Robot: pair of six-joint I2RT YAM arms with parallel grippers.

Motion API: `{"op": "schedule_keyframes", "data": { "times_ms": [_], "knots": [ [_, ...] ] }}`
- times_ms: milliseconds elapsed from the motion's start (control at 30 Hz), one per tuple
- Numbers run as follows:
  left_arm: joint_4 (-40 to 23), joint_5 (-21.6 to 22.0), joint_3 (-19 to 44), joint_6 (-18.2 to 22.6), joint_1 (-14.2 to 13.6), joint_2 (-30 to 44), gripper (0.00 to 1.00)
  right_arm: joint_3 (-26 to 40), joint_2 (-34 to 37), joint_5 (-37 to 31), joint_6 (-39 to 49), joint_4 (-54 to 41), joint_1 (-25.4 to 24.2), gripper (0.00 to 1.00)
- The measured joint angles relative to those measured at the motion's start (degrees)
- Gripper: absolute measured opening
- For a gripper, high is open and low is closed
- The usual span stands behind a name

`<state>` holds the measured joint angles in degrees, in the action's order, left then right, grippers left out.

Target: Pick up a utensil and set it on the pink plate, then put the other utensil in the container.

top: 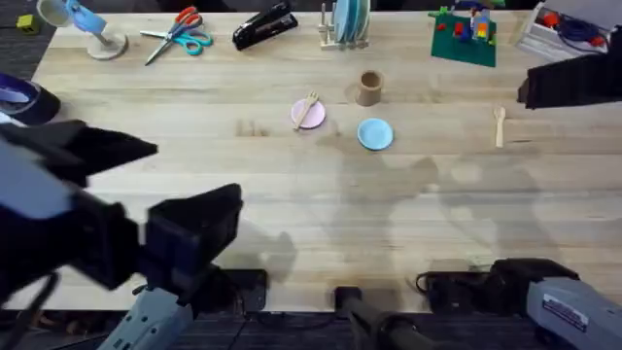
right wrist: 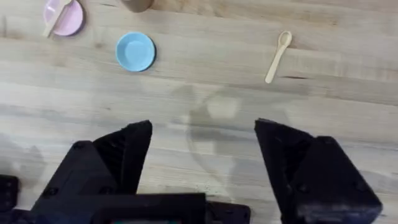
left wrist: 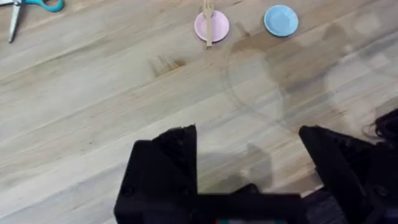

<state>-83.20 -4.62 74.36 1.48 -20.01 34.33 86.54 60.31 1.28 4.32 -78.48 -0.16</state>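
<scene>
- Overhead view: fork (top: 310, 105) found lying across the pink plate (top: 304, 117) at upper centre of the frame, touching it, tines toward the top edge. First step judged complete.
- Spoon (top: 500, 125) found flat on the tabletop (top: 292, 204) at right of frame, well apart from the container (top: 369, 88). Second step judged not yet started.
- Container standing upright just above and right of the pink plate, nothing seen inside from this angle.
- Light blue plate (top: 375, 134) noted between pink plate and spoon, bare; not part of the job.
- Left wrist view: left tool (left wrist: 249, 155) spread wide, holding nothing, above bare tabletop, with pink plate and fork at top centre of that frame.
- Right wrist view: right tool (right wrist: 202, 162) likewise spread, nothing between its fingers; spoon at upper right of that frame, lying loose on the wood.
- Left tool at left, right tool at upper right of the overhead frame, well apart from every task item.
- Remaining work, as judged: grasp spoon by the handle, carry to the container, release inside. Right arm looks the nearer candidate.
- Risk noted: thin flat handle on wood may slip from a shallow pinch; narrow container mouth demands careful alignment.
</scene>
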Motion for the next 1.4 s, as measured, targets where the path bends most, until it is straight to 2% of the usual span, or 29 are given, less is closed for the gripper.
{"op": "schedule_keyframes", "data": {
  "times_ms": [133,300,500,700,833,1400],
  "knots": [
    [5.3,-1.1,-5.9,-0.2,0.0,-2.4,0.995,0.0,0.0,0.0,0.0,0.0,0.0,0.994],
    [6.4,-1.8,-8.6,-0.2,0.0,-2.5,0.995,0.0,0.0,0.0,0.0,0.0,0.0,0.995],
    [8.5,-1.9,-9.1,0.1,0.0,-2.5,0.995,0.0,0.0,0.0,0.0,-0.3,0.0,0.995],
    [9.8,-5.4,-9.4,5.4,0.0,-2.5,0.995,0.0,0.0,0.0,0.0,-1.3,0.0,0.995],
    [10.9,-6.7,-10.5,7.2,0.0,-2.5,0.995,0.0,0.0,0.0,0.0,-1.3,0.0,0.995],
    [11.3,-7.7,-10.8,8.2,0.0,-2.5,0.995,0.0,0.0,0.0,0.0,-1.3,0.0,0.994]
  ]
}}
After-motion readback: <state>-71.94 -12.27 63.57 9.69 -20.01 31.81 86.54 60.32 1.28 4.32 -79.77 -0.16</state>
